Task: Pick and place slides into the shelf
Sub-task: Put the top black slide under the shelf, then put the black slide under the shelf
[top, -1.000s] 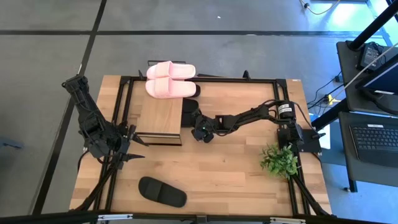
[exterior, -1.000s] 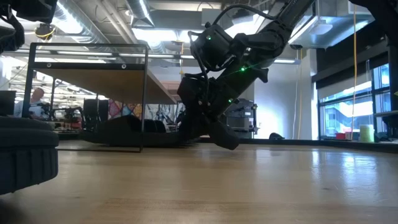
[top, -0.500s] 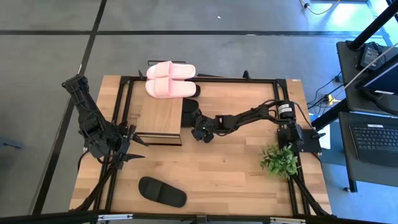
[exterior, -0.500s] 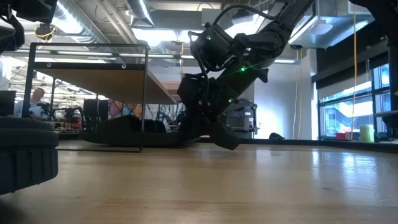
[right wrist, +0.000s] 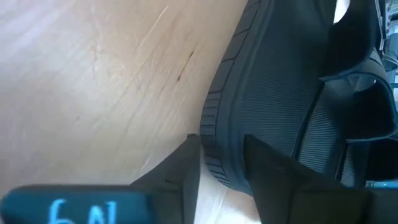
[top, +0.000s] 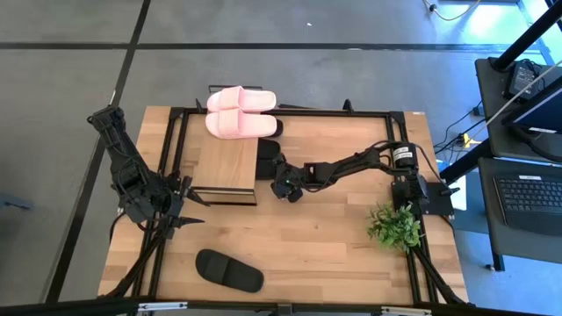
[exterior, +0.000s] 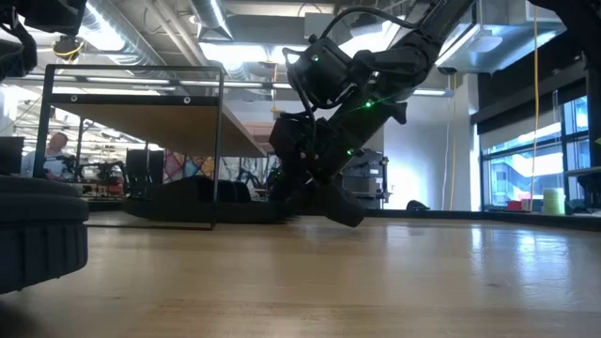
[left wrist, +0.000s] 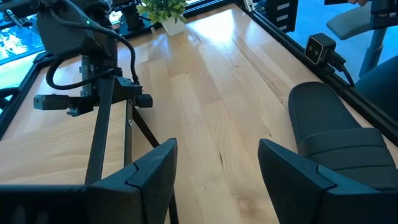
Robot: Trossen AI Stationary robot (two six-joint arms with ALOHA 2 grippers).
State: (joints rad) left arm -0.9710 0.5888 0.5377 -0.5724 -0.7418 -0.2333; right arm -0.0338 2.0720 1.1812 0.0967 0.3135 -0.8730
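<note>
— Right, where does the right gripper (top: 279, 175) sit?

— Low at the shelf's (top: 225, 165) right edge. A black slide (right wrist: 273, 99) lies under the shelf, its sole rim between the narrowly parted fingers (right wrist: 177, 177), its long axis running away from them.

— And the left gripper (left wrist: 214, 168)?

— It hovers half open, left of the shelf, nearer the other black slide (top: 228, 270) at the near edge. The pink pair (top: 239, 112) lies on top.

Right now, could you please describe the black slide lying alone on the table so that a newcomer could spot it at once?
Start at the wooden table and find the shelf with the pink slides on top. Go from there to the table's opposite edge, below the left gripper in the high view. The lone black slide lies flat there in the open, far from every other slide.
</note>
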